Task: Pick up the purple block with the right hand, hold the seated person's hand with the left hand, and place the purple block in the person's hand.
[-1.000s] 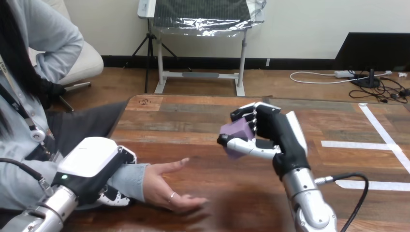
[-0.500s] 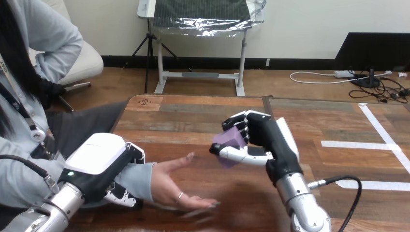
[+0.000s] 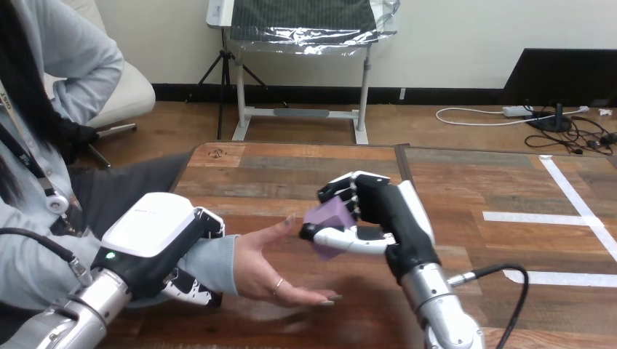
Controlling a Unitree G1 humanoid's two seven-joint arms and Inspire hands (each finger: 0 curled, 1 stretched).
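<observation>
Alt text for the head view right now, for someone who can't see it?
The robot's right hand holds a purple block close beside the person's hand, which lies open over the wooden table. The left hand is curled round the person's sleeved wrist.

Gap lay open between purple block [image 3: 329, 222] in my right hand [image 3: 384, 212] and the person's hand [image 3: 263, 265]; my left hand [image 3: 156, 243] covered the wrist [image 3: 218, 263].
</observation>
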